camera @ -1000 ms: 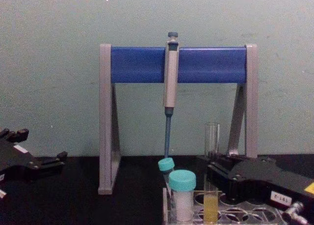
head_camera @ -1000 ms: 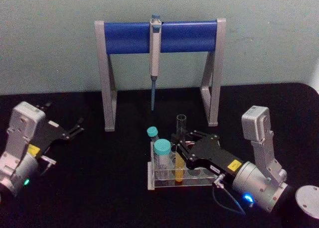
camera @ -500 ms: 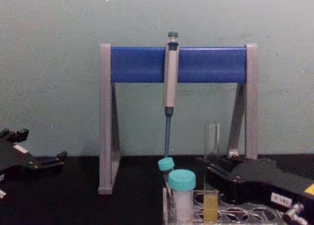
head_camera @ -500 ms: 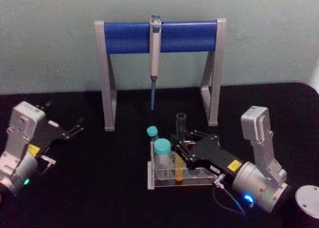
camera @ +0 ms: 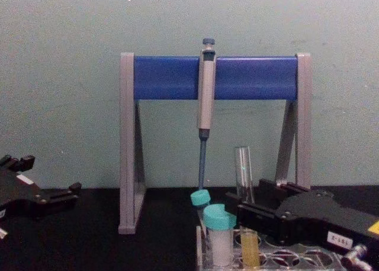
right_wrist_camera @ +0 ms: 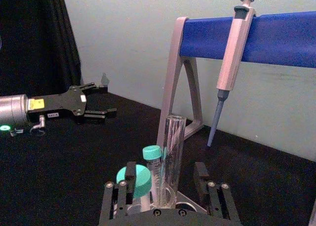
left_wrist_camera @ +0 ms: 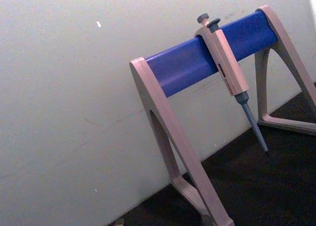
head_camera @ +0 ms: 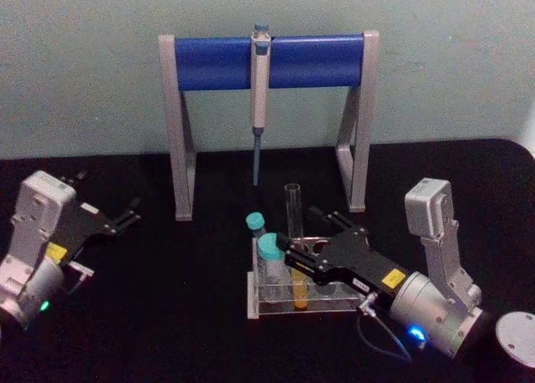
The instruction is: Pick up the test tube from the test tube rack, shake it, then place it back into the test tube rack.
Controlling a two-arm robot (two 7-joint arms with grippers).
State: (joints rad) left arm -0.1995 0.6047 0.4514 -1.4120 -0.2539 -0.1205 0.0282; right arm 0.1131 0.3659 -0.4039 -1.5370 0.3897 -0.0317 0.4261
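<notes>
The right gripper (head_camera: 294,251) is releasing the test tube (head_camera: 294,232), tilted toward 11 o'clock in the rack (head_camera: 276,308). The left gripper (head_camera: 125,216) idles at 9 o'clock, fingers wide apart.

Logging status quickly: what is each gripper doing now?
Left gripper: open, holding nothing.
Right gripper: around the test tube; opening to release it.

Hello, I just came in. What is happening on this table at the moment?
The right end effector has its fingers on either side of the test tube, which stands with its bottom in the test tube rack and leans slightly. The yellow-orange liquid sits in the tube's lower part. Two teal-capped vials stand in the same rack. The left end effector rests open on the table's left side. A pipette hangs on the stand behind.
</notes>
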